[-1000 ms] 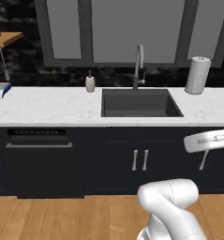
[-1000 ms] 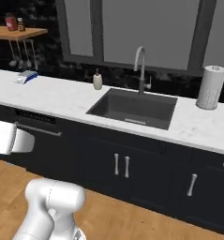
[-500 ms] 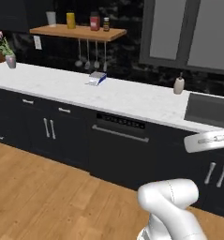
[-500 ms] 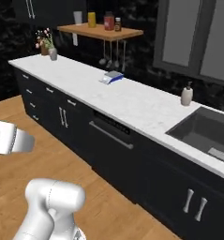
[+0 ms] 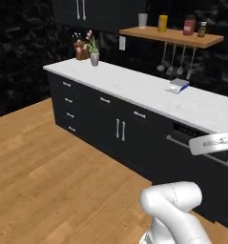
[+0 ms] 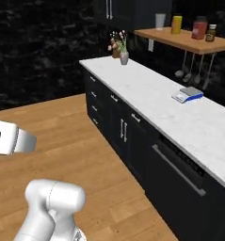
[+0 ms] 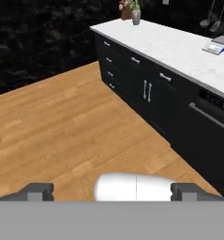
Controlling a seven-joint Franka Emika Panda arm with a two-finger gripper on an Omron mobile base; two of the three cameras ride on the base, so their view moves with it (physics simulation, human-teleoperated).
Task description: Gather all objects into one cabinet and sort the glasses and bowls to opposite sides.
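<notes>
Your cabinet point(image 5: 98, 12) sits at the top of the left base view, a black wall unit with two silver bar handles; in the right base view it is at top centre point(image 6: 128, 9). You cannot pick out the cups or the bowl from here.

Your gripper point(image 7: 112, 191) is released, its two dark tips wide apart at the bottom of the hand view, with wooden floor point(image 7: 62, 126) between and beyond them and nothing held.

Against the picture half a second back, the whole scene has slid: the base has moved. The sink has gone, and the counter point(image 5: 134, 88) end now lies mid-frame with the flower vase point(image 5: 94, 58) on it.

Right of the cabinet, a wooden shelf point(image 5: 172, 35) carries a glass and jars. A small scale point(image 5: 177, 86) lies on the counter right of centre. Black drawers point(image 5: 70, 107) and a dishwasher point(image 5: 196, 157) line the front below.
</notes>
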